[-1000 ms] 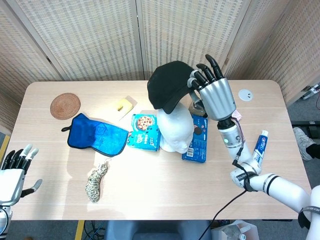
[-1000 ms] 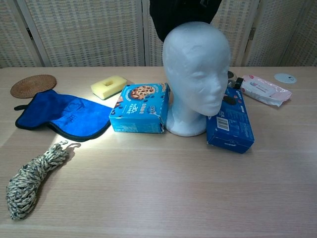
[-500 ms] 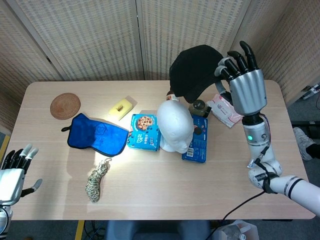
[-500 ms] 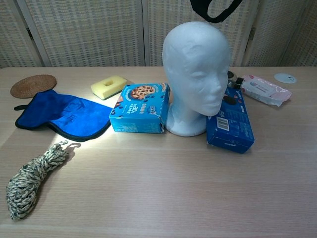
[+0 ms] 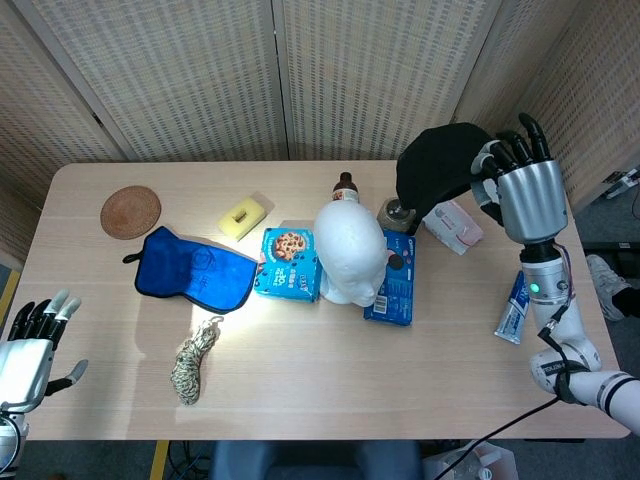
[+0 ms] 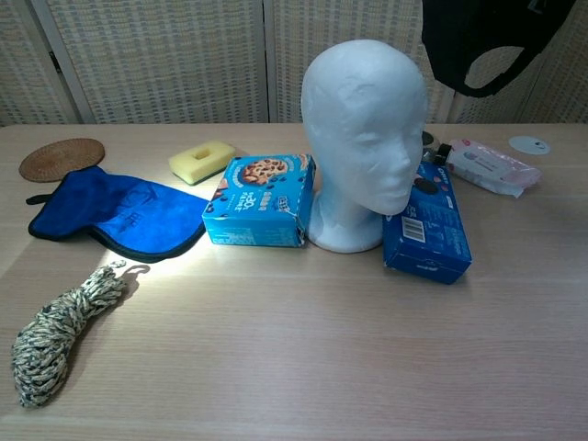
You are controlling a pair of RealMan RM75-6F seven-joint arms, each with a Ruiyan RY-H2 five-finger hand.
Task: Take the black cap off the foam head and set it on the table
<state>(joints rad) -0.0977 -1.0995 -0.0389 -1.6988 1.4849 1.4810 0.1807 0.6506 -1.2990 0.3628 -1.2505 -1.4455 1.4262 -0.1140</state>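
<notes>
above the table's (image 5: 300, 360) 2 o'clock area, the black fabric cap (image 5: 437, 168) is held in the air by the right robot hand (image 5: 525, 190), whose dark fingers (image 5: 497, 155) are curled onto the cap's edge. in the chest view the cap (image 6: 482, 41) is seen hanging clear of the bare white foam head (image 6: 363, 138), at its 2 o'clock, with the strap opening facing the camera. the foam head (image 5: 350, 252) is set upright near the table's middle, between a light blue cookie box (image 5: 290, 263) at its 9 o'clock and a dark blue cookie box (image 5: 392, 278) at its 3 o'clock. a pink wipes packet (image 5: 453, 224) is seen below the cap. the left robot hand (image 5: 28, 345) is kept at the table's 8 o'clock edge, holding nothing, its fingers spread. a blue cloth mitt (image 5: 192, 270), a speckled rope bundle (image 5: 194, 360), a round woven coaster (image 5: 130, 211) and a yellow sponge (image 5: 243, 213) are laid on the left half.
</notes>
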